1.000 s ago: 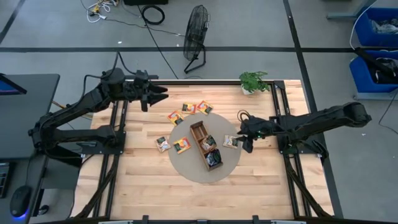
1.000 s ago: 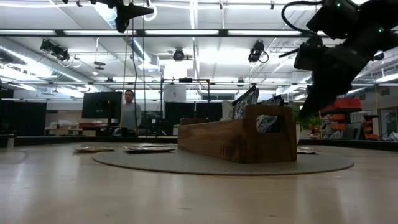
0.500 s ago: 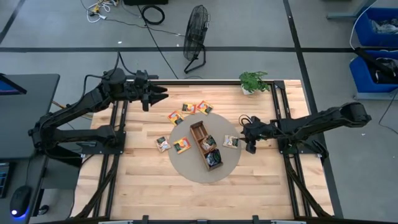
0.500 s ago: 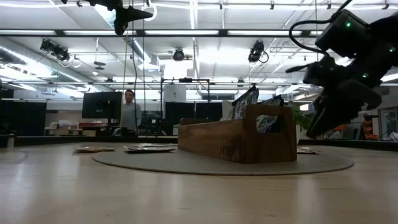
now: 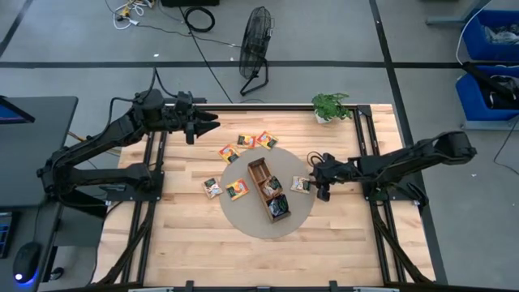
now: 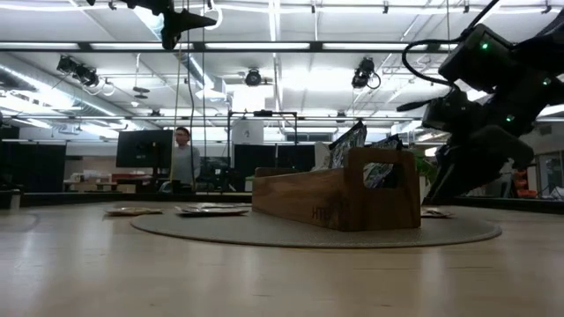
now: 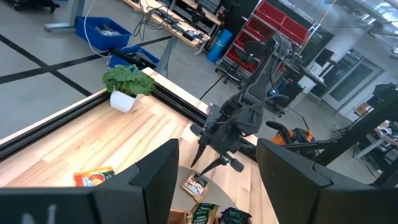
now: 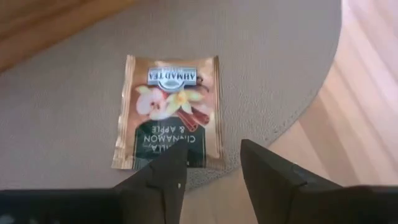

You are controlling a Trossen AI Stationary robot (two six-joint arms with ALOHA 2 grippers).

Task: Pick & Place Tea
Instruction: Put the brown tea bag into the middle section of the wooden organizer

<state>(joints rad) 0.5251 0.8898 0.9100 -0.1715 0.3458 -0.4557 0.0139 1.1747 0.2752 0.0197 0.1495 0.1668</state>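
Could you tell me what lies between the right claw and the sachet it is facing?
Nothing: the right wrist view shows only bare mat between the open right claw and the beige sachet.

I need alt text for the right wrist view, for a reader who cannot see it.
A tea sachet showing apple and cinnamon lies flat on the round grey mat, near its edge. The right gripper hangs just above it, fingers apart and empty, with the wooden table beyond the mat.

Beige-and-dark-green tea sachet (image 8: 166,116) with apple and cinnamon print, grey-beige mat (image 8: 273,56), brown wooden tray (image 5: 268,189), pale striped table (image 5: 186,235)
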